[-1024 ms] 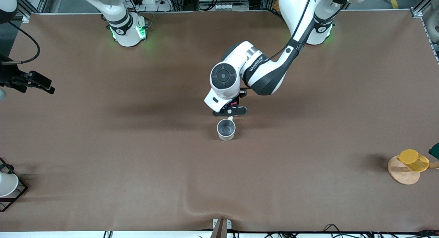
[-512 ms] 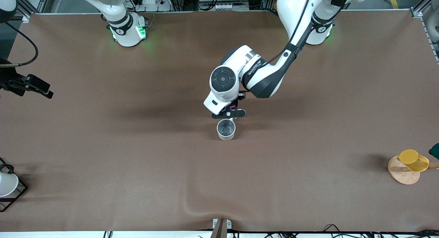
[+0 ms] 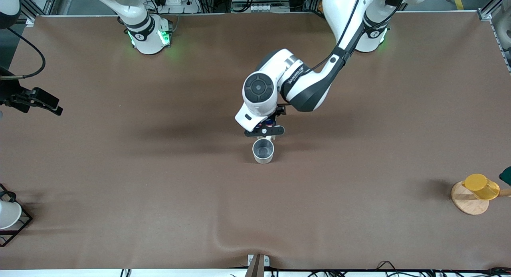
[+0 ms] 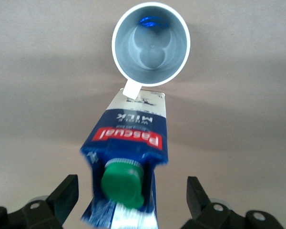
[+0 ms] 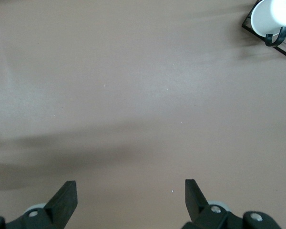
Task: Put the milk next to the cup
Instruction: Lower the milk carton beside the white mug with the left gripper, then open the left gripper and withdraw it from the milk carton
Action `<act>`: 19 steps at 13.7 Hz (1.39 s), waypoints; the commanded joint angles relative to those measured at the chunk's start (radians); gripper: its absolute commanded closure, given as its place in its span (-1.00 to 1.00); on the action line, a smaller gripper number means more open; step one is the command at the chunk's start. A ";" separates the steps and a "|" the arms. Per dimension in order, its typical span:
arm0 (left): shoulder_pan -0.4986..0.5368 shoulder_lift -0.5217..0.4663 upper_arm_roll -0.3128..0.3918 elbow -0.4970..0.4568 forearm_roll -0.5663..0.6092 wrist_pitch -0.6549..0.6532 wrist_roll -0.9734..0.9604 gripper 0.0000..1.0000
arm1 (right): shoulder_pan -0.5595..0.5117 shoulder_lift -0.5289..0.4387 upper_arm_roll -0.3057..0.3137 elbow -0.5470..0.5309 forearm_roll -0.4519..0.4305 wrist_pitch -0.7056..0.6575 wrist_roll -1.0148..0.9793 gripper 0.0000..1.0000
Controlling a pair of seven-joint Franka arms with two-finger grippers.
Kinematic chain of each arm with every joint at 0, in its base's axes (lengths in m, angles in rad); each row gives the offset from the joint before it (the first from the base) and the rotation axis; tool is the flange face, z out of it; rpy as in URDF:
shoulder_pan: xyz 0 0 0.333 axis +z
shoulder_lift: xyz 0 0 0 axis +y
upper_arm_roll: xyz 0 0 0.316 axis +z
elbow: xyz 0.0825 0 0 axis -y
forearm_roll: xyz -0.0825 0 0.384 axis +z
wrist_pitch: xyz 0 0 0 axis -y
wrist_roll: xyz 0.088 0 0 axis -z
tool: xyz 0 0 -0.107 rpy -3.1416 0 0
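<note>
The milk [image 4: 133, 136], a dark blue and white carton with red lettering and a green screw cap, stands on the table touching the handle of the cup [image 4: 150, 44]. The off-white cup with a grey inside stands upright in the middle of the table [image 3: 263, 151], nearer the front camera than the carton. My left gripper [image 4: 131, 185] is open over the carton, with a finger [image 4: 66, 191] well clear on each side. In the front view the left gripper [image 3: 264, 129] hides nearly all of the milk. My right gripper [image 5: 129, 187] is open and empty over bare table at the right arm's end [image 3: 40, 102].
A white cup in a black wire rack [image 3: 10, 217] stands at the right arm's end near the front edge; it also shows in the right wrist view [image 5: 271, 16]. A yellow cup on a wooden disc [image 3: 475, 191] stands at the left arm's end. The brown mat has a wrinkle [image 3: 223, 239].
My left hand has shifted slightly toward the right arm's end above the carton. My right gripper has drifted a little. The cup has not moved.
</note>
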 commanded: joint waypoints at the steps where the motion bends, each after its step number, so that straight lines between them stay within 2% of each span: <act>1: 0.000 -0.120 0.016 -0.010 0.023 -0.060 0.000 -1.00 | 0.003 0.012 0.000 0.023 -0.023 -0.019 -0.002 -1.00; 4: 0.094 -0.243 0.045 -0.036 0.073 -0.106 0.001 -1.00 | 0.003 0.012 0.000 0.023 -0.023 -0.019 -0.002 -1.00; 8: 0.286 -0.297 0.042 -0.039 0.125 -0.127 0.105 -1.00 | 0.002 0.012 0.000 0.025 -0.023 -0.019 -0.002 -1.00; 10: 0.366 -0.346 0.036 -0.053 0.124 -0.169 0.217 -1.00 | 0.002 0.012 0.000 0.025 -0.023 -0.019 -0.002 -1.00; 14: 0.515 -0.469 0.031 -0.143 0.107 -0.203 0.452 -1.00 | 0.003 0.012 0.000 0.028 -0.024 -0.019 -0.001 -1.00; 17: 0.553 -0.587 0.048 -0.238 0.107 -0.211 0.601 -1.00 | 0.003 0.012 -0.001 0.029 -0.024 -0.019 -0.001 -1.00; 19: 0.588 -0.651 0.048 -0.269 0.107 -0.252 0.731 -1.00 | 0.002 0.012 -0.001 0.029 -0.024 -0.019 -0.002 -1.00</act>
